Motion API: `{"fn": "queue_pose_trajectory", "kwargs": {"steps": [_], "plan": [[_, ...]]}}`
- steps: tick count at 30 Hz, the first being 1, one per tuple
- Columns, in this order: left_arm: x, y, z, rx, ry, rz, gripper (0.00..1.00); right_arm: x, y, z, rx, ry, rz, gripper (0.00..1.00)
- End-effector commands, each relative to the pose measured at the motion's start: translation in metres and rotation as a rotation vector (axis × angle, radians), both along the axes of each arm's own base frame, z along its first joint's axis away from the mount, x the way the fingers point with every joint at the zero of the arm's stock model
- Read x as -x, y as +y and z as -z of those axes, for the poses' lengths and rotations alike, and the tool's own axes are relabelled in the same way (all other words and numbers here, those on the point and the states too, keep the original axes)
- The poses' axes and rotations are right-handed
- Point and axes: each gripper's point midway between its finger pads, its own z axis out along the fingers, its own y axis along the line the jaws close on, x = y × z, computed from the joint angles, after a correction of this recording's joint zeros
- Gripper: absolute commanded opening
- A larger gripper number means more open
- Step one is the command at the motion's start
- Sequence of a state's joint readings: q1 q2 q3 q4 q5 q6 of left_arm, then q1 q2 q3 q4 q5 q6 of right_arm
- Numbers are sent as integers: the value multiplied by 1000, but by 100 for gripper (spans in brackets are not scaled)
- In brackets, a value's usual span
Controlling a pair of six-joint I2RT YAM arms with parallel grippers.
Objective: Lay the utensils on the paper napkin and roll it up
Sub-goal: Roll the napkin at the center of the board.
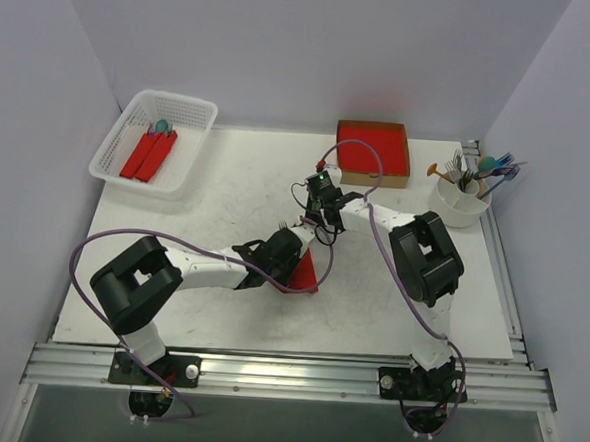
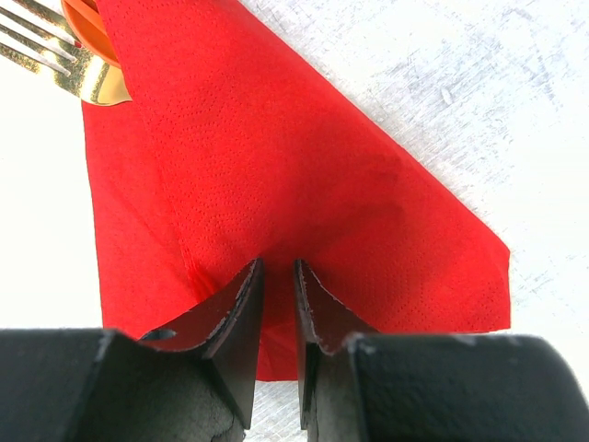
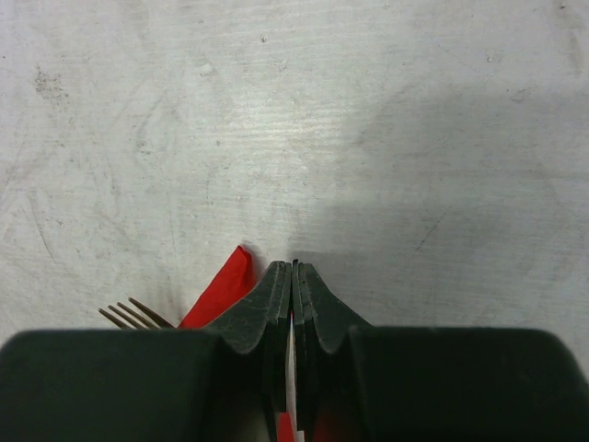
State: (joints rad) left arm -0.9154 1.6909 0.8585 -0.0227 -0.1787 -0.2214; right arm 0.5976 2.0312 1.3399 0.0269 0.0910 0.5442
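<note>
1. The left gripper (image 2: 278, 265) sets its tips on the paper napkin (image 2: 276, 157), jaws a narrow slit apart with red showing between them. Whether a fold is pinched cannot be told.
2. The paper napkin lies as a rough red triangle on the white tabletop (image 3: 368, 120), spreading out ahead of the left gripper.
3. A fork (image 2: 64, 64) and an orange spoon (image 2: 87, 23) poke out from under the napkin's edge, ahead and to the left of that gripper.
4. Just beyond, the right gripper (image 3: 293, 267) points down at the tabletop, jaws pressed together. A red napkin corner and the fork's tines show just to its left.
5. Beyond the right gripper sits a cardboard box (image 1: 370, 176) filled with a thick red stack.
6. Well off to that gripper's right, a white cup (image 1: 459, 206) stands packed with upright utensils (image 1: 484, 167).
7. Far ahead and to the left of the left gripper, a white basket (image 1: 128, 166) holds red rolls (image 1: 149, 154).
</note>
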Motion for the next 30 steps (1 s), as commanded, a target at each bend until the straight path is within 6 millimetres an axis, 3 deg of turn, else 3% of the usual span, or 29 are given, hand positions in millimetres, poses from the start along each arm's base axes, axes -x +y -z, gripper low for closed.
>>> {"fn": "queue_pose_trajectory", "kwargs": {"steps": [1, 18, 30], "plan": [[25, 1, 16, -26, 94, 67, 27, 4, 3, -20, -15, -44, -11, 1], [23, 5, 16, -14, 101, 62, 27, 24, 11, -34, -43, -61, -42, 2], [23, 5, 16, -5, 104, 62, 27, 37, 9, -10, -22, -18, -46, 2]]}}
